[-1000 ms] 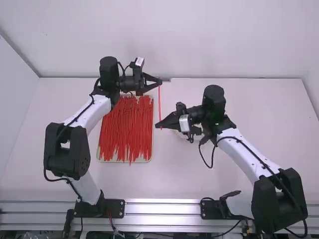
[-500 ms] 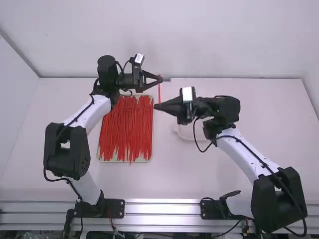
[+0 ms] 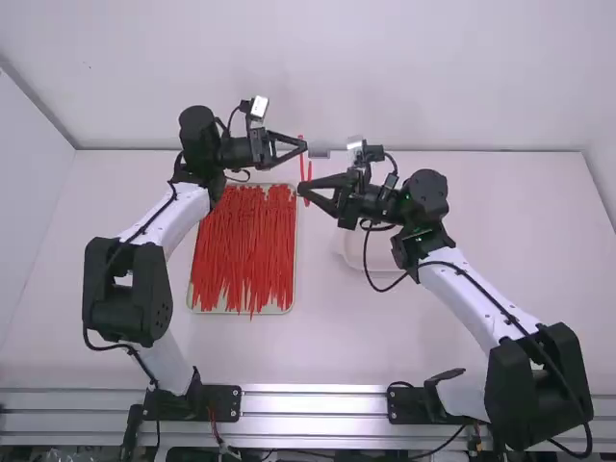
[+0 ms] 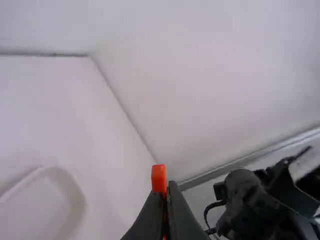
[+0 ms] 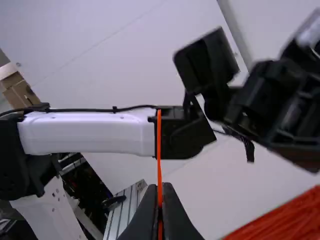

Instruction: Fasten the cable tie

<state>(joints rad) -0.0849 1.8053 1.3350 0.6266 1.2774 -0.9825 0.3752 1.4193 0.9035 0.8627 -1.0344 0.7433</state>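
Both claws pinch one red cable tie (image 3: 304, 169): left gripper (image 3: 304, 147) shut on its top end, right gripper (image 3: 309, 190) shut on its lower end. Tie bent in the air, near the tray (image 3: 293, 279) holding the heap of red ties (image 3: 245, 245).

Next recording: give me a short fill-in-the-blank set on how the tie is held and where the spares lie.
The left tool and the right tool are both ___ on one tie.
The tie runs ___ between them, with no loop formed.
The spare ties lie on a tray on the ___ arm's side.
Missing words: shut; bent; left.
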